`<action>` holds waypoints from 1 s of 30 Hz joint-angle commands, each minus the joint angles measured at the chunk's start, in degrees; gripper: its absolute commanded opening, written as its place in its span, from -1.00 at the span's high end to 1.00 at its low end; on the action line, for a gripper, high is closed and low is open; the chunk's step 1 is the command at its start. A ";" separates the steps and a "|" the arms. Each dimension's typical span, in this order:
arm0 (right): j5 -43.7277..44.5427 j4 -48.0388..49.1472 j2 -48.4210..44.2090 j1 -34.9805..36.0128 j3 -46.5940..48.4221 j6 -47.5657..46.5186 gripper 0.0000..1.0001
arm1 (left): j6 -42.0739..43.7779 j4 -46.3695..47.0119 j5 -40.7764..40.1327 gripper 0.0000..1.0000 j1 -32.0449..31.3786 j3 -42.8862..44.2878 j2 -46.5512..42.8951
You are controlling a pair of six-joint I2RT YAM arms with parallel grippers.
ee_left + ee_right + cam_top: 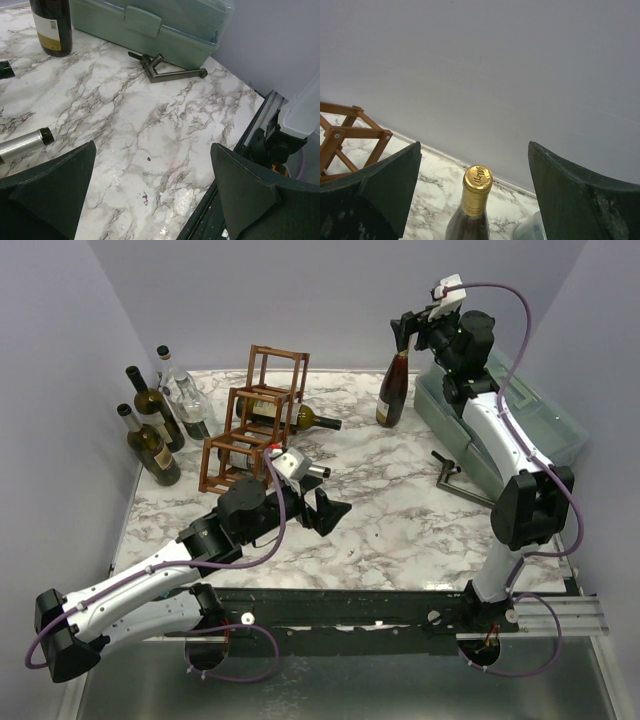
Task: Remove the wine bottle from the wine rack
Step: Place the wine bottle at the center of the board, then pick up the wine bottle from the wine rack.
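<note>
Tabletop (400, 530): marble, held everything | wine rack (255, 420): stood back left, a green bottle (318, 421) lay in it | wine bottle (392, 390): stood upright off the rack, near the green box (500, 410) | right hand (474, 147): was open on both sides of its gold cap (477, 176), not touching; best to lift straight up, no bump | left hand (152, 146): was open, empty

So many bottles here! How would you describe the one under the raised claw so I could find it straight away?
Find the pale green box along the table's right side. Just left of its far end one dark bottle stands upright under the open right gripper. Unlike the three bottles clustered far left and those lying in the wine rack, it stands alone, gold-capped.
</note>
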 commanded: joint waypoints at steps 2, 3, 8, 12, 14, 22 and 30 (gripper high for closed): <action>-6.51 -11.50 -4.43 -1.51 5.34 0.40 -0.84 | -0.45 -0.84 0.49 -0.97 0.20 -0.32 -2.32; -7.84 -13.19 -4.58 -1.93 5.70 0.48 -0.85 | -0.45 -0.84 0.53 -0.97 0.20 -0.41 -2.57; -9.47 -19.44 -2.76 -2.92 8.15 1.89 -0.89 | -0.91 -2.73 0.54 -0.97 0.20 -0.99 -4.38; -10.14 -22.37 1.52 -3.41 11.50 1.87 -0.89 | -1.41 -3.12 0.49 -0.97 0.20 -1.62 -5.85; -10.74 -23.30 3.34 -3.41 12.92 1.37 -0.89 | -1.66 -3.34 0.48 -0.97 0.25 -2.07 -6.66; -14.39 -23.15 4.32 -3.44 11.97 -1.17 -0.91 | -2.38 -3.97 -0.04 -0.97 0.21 -2.62 -9.18; -13.71 -24.97 -0.85 -3.67 9.14 -5.14 -0.99 | -13.92 -10.68 -9.63 -0.98 0.37 1.72 -7.16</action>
